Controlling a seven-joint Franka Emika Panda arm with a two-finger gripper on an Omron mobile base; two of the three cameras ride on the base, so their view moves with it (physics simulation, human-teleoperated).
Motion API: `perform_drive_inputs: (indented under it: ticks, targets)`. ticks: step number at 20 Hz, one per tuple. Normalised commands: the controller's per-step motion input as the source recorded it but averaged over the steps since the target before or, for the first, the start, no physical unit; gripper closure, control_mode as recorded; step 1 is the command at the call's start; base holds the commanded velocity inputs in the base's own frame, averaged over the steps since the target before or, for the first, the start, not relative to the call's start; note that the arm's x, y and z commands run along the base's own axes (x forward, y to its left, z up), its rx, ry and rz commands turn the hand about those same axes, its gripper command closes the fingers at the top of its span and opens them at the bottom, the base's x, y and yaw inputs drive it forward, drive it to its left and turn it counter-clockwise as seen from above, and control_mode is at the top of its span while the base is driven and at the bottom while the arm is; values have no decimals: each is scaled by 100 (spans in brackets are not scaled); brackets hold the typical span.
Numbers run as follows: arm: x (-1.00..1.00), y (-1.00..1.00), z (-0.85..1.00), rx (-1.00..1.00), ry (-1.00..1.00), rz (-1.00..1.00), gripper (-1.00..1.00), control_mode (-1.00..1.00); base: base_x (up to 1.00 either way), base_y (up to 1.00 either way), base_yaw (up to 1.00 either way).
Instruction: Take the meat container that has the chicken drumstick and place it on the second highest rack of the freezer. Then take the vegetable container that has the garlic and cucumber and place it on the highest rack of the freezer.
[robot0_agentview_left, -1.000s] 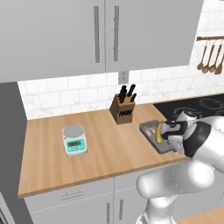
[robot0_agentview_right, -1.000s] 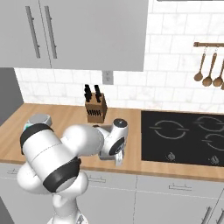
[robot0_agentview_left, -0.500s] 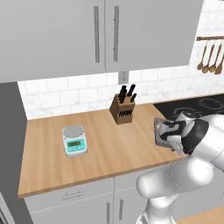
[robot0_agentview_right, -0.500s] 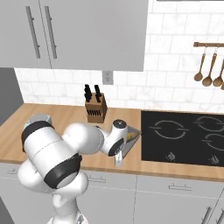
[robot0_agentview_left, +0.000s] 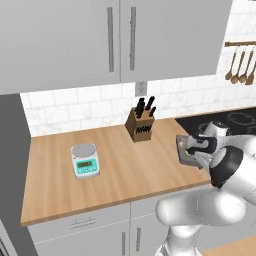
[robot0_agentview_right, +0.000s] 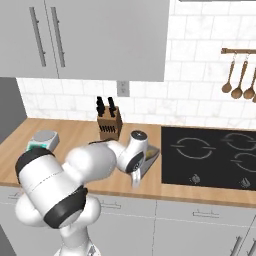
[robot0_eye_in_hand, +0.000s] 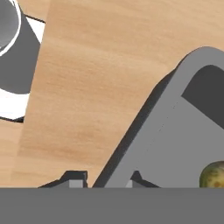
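A: Where is the grey container seen?
B: On the wooden surface, at its right end beside the black cooktop, right of the knife block.
A: And the pincer?
B: Narrowed on the container's rim, one tip on either side. An olive-green item is glimpsed inside.

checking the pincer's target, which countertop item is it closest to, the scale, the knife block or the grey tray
The grey tray: the pincer straddles its rim, while the knife block and scale stand farther left.
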Motion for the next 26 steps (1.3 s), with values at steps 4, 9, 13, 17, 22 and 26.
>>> perform_drive_inputs:
  ticks: [4, 9, 13, 17, 22, 26]
  targets:
    - [-49, 0, 65, 0, 0, 0, 100, -100, 0, 0, 0]
    - [-61, 0, 52, -4, 0, 6, 100, -100, 0, 0, 0]
    - [-71, 21, 48, -9, 0, 16, 100, -100, 0, 0, 0]
    - [-68, 44, 61, -6, 0, 11, 100, -100, 0, 0, 0]
    - [-59, 61, 60, -1, 0, 1, 100, -100, 0, 0, 0]
    - [-24, 71, 49, 0, 0, 9, 100, -100, 0, 0, 0]
